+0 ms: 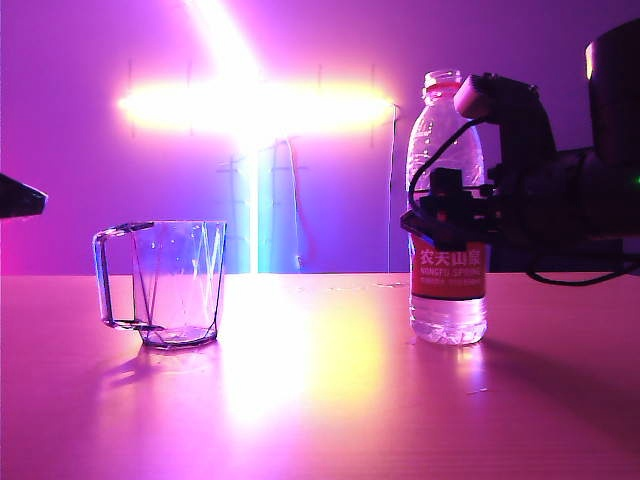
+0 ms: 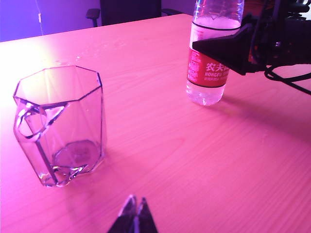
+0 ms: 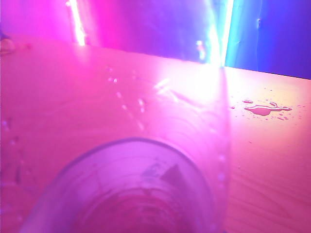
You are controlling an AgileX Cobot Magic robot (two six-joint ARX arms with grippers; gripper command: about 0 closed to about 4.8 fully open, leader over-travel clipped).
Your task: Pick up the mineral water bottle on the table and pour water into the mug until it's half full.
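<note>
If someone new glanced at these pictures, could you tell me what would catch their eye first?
Probably the glaring cross of light on the back wall. Next, the mineral water bottle standing on the right of the table, with the right tool around its middle at the upper part of the label. The empty mug stands alone on the left, and the left tool hangs above the table near it.

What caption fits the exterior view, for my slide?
Right gripper closing around the upright mineral water bottle; the mug stands empty on the table.
</note>
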